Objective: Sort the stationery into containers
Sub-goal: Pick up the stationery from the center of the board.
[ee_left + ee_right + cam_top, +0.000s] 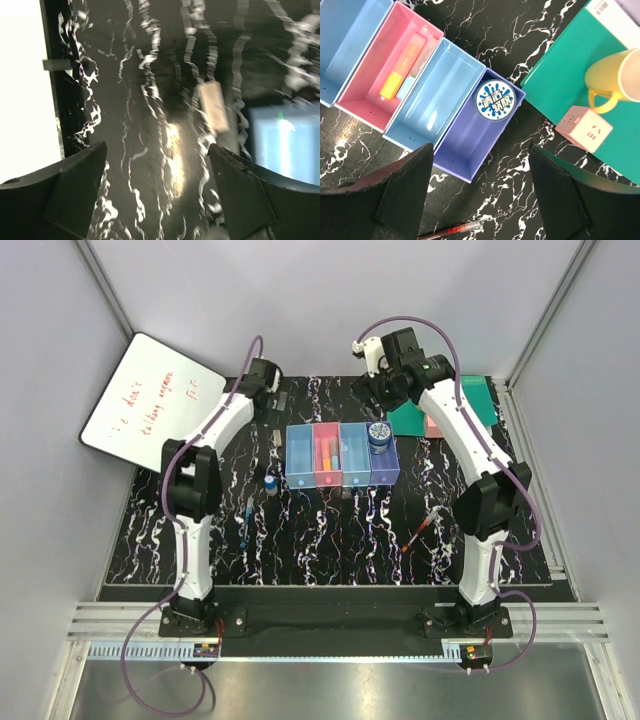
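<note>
Hovering over the beige eraser (214, 106) on the table (125, 75) with left fingers (80, 185) spread and empty. Holding right fingers (405, 185) spread above the trays (445, 100) too. Might flick the eraser away by closing off-centre.

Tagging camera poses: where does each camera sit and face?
Top external: above and behind, looking down on the table; left arm and right arm show whole.
Left wrist: on left arm, facing down at table and blurred eraser; left gripper open at bottom.
Right wrist: on right arm, facing down at trays, tin, cup, cube; right gripper open at bottom.
Shared: top and right wrist both show trays and tin.
</note>
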Controlling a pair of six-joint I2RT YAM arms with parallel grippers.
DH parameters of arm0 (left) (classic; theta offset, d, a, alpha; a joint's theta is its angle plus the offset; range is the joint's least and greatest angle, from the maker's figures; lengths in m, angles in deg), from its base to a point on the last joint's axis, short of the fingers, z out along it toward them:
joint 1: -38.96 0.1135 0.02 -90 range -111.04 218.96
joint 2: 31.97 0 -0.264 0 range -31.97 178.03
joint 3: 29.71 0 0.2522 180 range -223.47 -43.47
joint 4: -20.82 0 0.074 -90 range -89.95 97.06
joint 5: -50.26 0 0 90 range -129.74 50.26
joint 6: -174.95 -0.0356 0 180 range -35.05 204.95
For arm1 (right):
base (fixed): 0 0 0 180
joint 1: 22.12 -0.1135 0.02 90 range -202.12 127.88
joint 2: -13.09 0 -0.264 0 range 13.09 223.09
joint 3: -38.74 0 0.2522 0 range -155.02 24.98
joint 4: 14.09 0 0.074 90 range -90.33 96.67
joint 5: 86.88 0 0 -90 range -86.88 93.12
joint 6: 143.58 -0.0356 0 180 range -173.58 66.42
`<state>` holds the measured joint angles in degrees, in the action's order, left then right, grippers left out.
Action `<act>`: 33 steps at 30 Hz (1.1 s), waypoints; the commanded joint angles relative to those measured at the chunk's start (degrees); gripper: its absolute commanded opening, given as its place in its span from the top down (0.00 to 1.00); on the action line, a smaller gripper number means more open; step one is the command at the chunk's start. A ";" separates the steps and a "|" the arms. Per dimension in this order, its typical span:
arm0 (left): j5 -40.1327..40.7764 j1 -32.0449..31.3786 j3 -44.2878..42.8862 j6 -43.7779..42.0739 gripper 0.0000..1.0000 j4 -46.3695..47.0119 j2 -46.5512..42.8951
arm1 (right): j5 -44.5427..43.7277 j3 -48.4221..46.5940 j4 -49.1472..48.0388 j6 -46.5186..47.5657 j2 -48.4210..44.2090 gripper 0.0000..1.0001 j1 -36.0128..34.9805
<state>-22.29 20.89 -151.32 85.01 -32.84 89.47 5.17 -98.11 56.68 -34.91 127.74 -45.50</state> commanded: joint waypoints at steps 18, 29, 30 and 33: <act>-20.70 6.37 -17.31 14.97 0.17 1.83 16.11 | -6.79 5.05 1.08 2.42 -6.11 0.18 -0.53; -25.36 7.26 -11.07 17.08 0.22 4.04 16.28 | -7.05 3.56 1.08 2.15 -4.44 0.18 -0.53; -25.19 7.25 -10.89 17.17 0.22 3.95 16.45 | -6.88 3.56 0.99 2.07 -4.44 0.19 -0.53; -24.57 7.25 -10.45 17.26 0.23 3.78 16.72 | -6.70 3.47 0.82 1.98 -4.09 0.19 -0.62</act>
<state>-45.39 28.44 -162.10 101.18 -30.75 106.52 -0.82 -93.17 58.10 -33.20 124.79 -45.50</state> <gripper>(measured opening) 0.777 0.815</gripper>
